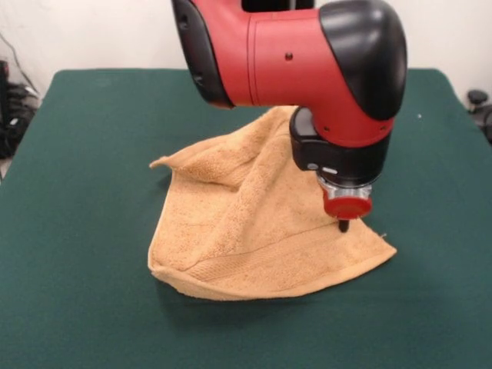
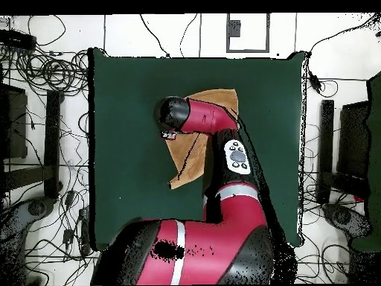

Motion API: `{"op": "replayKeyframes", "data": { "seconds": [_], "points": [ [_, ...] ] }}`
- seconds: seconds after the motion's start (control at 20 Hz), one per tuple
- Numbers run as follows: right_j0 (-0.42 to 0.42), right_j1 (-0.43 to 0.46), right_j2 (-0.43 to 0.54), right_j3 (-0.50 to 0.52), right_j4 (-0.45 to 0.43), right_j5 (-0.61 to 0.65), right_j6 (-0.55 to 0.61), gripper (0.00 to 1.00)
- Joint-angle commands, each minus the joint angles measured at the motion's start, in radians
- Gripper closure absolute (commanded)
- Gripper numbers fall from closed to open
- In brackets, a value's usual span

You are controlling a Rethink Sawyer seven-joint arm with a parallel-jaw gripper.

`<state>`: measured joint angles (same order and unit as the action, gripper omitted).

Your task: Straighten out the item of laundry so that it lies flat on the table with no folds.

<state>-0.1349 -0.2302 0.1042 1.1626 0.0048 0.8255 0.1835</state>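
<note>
The tan-orange towel [image 1: 246,223] lies in the middle of the dark green table [image 1: 77,231], crumpled into a rough triangle. A raised fold runs from its left corner up toward the arm, and a flat band shows near its front edge. My gripper [image 1: 344,225] hangs from the red and black wrist and points down, its tip at or just above the towel near the right corner. Only a small dark tip shows below a red disc. In the overhead view the arm covers most of the towel [image 2: 187,156] and hides most of the gripper, with the table [image 2: 119,112] around them.
The red arm [image 2: 223,126] reaches from the base at the picture's bottom over the table's middle. Cables and dark equipment [image 2: 45,74] lie on the floor round the table. A dark object [image 1: 478,98] stands off the table's far right corner.
</note>
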Motion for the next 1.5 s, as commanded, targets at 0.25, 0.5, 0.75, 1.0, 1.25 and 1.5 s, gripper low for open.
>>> {"op": "replayKeyframes", "data": {
  "seconds": [0.25,0.5,0.75,1.0,1.25,1.5],
  "points": [
    [-0.044,-0.01,0.121,0.101,0.023,-0.214,0.248,1.0],
    [-0.145,0.024,0.262,0.168,0.031,-0.354,0.186,1.0],
    [-0.169,0.087,0.301,0.136,0.026,-0.34,0.182,1.0],
    [-0.226,0.175,0.422,0.146,0.03,-0.452,0.185,1.0],
    [-0.282,0.216,0.529,0.165,-0.009,-0.556,0.176,1.0],
    [-0.326,0.235,0.597,0.175,-0.037,-0.589,0.174,1.0]
  ]
}}
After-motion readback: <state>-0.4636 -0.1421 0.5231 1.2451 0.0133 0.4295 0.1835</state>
